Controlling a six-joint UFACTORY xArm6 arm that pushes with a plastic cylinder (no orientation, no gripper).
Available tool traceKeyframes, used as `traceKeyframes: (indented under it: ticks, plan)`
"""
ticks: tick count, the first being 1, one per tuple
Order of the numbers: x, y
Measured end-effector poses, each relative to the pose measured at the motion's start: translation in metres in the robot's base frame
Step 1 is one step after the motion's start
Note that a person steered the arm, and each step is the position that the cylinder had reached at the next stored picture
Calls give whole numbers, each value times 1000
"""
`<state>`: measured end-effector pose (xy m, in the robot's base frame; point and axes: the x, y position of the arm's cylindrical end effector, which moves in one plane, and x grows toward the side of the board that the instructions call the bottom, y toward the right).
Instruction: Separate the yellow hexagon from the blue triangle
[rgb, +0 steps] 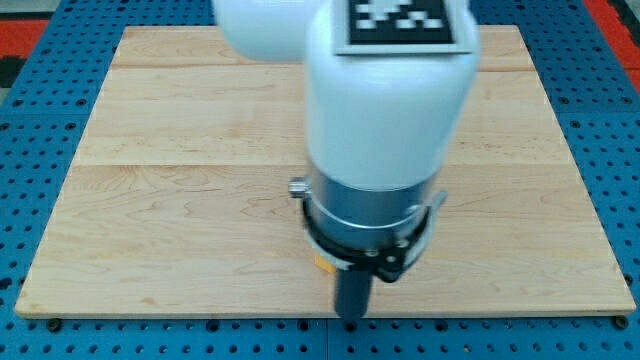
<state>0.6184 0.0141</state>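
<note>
Only a small yellow sliver (322, 264) of a block shows, peeking out at the left under the arm's black collar; its shape cannot be made out. The blue triangle is not visible; the arm's white body hides the middle of the board. My rod comes down from the collar and my tip (351, 316) is near the board's bottom edge, just below and to the right of the yellow sliver. Whether the tip touches the yellow block cannot be told.
The wooden board (150, 200) lies on a blue pegboard surface (30, 150). The arm's white body with a black-and-white marker (400, 20) fills the view's top middle. The board's bottom edge runs just below the tip.
</note>
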Motion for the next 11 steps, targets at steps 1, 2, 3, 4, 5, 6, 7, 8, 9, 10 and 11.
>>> traceKeyframes:
  ticks: [1, 2, 3, 4, 5, 6, 7, 8, 9, 10, 11]
  plan:
    - [0, -23]
    - [-3, -38]
    - [-9, -51]
    - [-31, -61]
    - [-55, -61]
    - [-69, -53]
    - [-69, -32]
    - [-69, -10]
    - [-64, 0]
    - [-50, 0]
    - [-41, 0]
